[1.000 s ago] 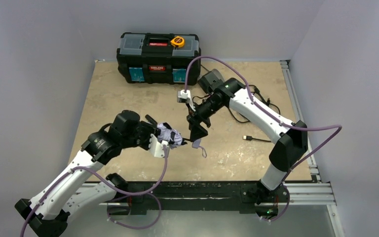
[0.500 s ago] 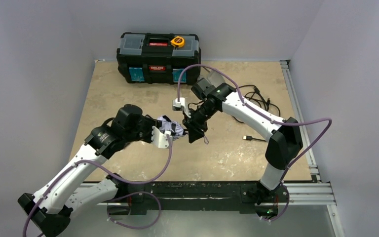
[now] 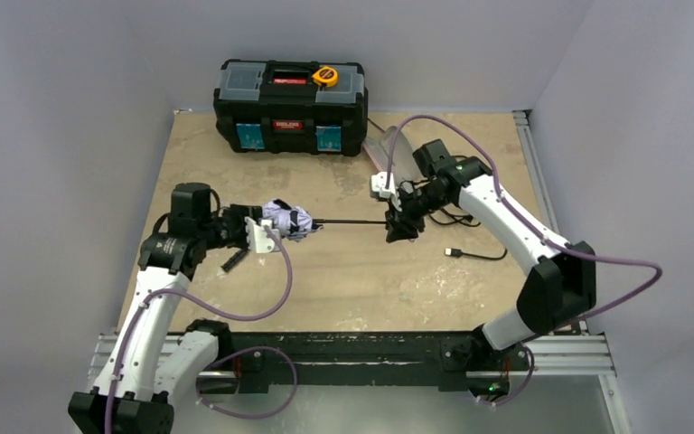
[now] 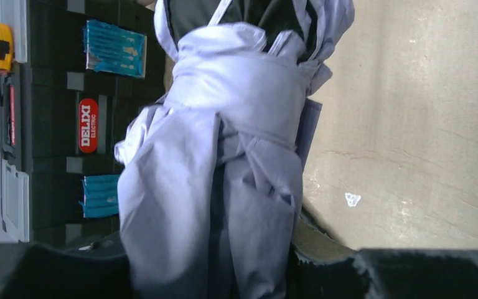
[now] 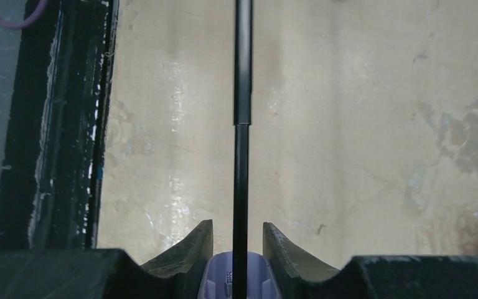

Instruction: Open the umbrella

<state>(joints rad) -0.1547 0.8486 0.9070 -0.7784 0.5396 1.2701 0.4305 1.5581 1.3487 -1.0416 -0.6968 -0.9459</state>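
The left arm rises from its base at 7 o'clock of the worktop (image 3: 235,172), elbow folded, forearm level and reaching toward 3 o'clock. The left pincer (image 3: 269,224) is clamped on the furled canopy of the umbrella (image 3: 289,219), which hangs above the worktop left of centre. From the left wrist, pale lavender fabric (image 4: 224,168) fills the middle of the view. It is bunched and wrapped by its strap, with black lining showing at 12 o'clock. The fingers (image 4: 50,271) appear only as dark shapes along the bottom edge, and their contact with the cloth is hidden under the folds.

The thin black shaft (image 3: 348,221) runs level from the canopy toward 3 o'clock and is drawn out into two sections. The right arm comes from its base at 5 o'clock, bends high near the right edge and reaches back toward 9 o'clock. The right pincer (image 3: 396,226) is pressed onto the lavender handle (image 5: 239,283). From the right wrist, a finger (image 5: 190,249) sits on each side of it, and most of the handle is cut off by the frame's lower edge. From above, the handle cannot be made out behind the pincer.

A black toolbox (image 3: 291,95) stands at 11 o'clock with a yellow tape measure (image 3: 325,76) on its lid. A black cable (image 3: 470,253) lies at 3 o'clock, partly hidden by the right arm.
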